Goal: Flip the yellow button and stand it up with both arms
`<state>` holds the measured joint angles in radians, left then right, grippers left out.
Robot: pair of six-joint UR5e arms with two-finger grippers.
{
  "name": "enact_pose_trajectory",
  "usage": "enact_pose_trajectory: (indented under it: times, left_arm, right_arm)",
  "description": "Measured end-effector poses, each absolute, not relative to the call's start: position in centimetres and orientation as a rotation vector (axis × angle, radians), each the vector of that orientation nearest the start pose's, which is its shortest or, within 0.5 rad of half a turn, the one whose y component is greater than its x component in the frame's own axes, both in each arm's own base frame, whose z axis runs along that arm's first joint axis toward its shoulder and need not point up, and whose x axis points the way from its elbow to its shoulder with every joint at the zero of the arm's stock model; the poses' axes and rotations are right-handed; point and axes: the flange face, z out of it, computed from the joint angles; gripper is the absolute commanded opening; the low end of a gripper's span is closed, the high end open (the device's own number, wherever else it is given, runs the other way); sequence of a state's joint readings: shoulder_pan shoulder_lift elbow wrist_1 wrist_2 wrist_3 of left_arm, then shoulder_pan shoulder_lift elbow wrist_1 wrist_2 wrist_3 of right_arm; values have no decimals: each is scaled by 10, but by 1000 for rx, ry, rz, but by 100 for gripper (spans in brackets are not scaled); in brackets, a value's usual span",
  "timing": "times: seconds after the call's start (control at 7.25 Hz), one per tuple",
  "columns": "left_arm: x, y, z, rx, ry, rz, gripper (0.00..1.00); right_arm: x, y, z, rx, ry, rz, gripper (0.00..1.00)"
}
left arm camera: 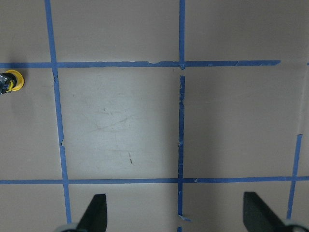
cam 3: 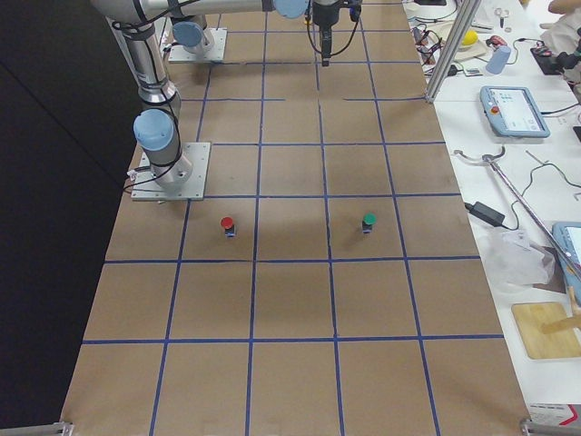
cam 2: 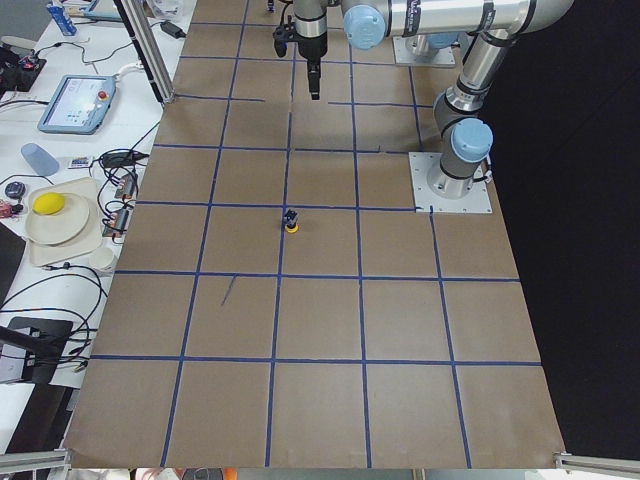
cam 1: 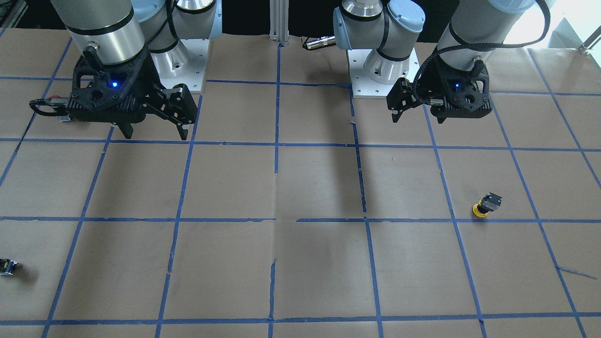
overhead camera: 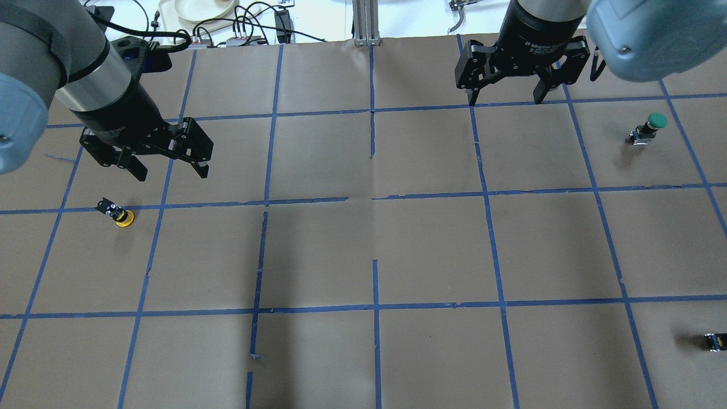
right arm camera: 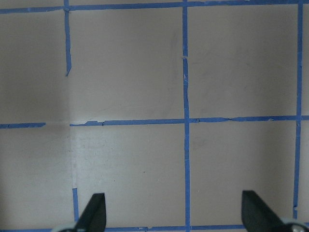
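The yellow button point(overhead camera: 117, 214) rests on the brown paper with its yellow cap down and its dark body pointing up and away. It also shows in the front view point(cam 1: 486, 206), the left side view point(cam 2: 291, 222) and at the left edge of the left wrist view point(left arm camera: 9, 82). My left gripper point(overhead camera: 170, 172) hangs open and empty above the table, beside the button and apart from it; it also shows in the front view point(cam 1: 418, 118) and its wrist view point(left arm camera: 176, 212). My right gripper point(overhead camera: 505, 101) is open and empty, far off, and also shows in the front view point(cam 1: 155, 135) and its wrist view point(right arm camera: 176, 212).
A green-capped button point(overhead camera: 650, 128) stands on the robot's right side. A red-capped button point(cam 3: 227, 223) stands near the right arm's base. The red-capped button's small black-white body with a yellow spot point(overhead camera: 714, 341) shows at the top view's right edge. Blue tape lines grid the paper.
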<state>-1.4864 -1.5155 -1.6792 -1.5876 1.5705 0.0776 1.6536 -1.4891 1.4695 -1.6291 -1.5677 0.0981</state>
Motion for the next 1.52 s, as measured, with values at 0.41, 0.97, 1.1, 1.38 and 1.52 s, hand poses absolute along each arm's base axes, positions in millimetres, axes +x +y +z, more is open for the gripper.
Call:
enact_pose_trajectory:
  times: [0.41, 0.97, 1.1, 1.38, 1.52]
  left_arm:
    - [-93, -473, 458, -12, 3143, 102, 100]
    - [-94, -471, 461, -10, 3147, 86, 100]
    - [-91, -473, 459, -19, 3144, 93, 100]
    - [-44, -485, 456, -113, 3124, 92, 100]
    - [11, -498, 450, -176, 3110, 82, 100]
  right_arm:
    - [177, -521, 502, 24, 3129, -121, 100]
    - [177, -521, 501, 24, 3131, -115, 100]
    - [177, -521, 500, 24, 3131, -115, 100]
    - [177, -521, 501, 24, 3130, -116, 100]
    - [177, -521, 501, 24, 3130, -117, 100]
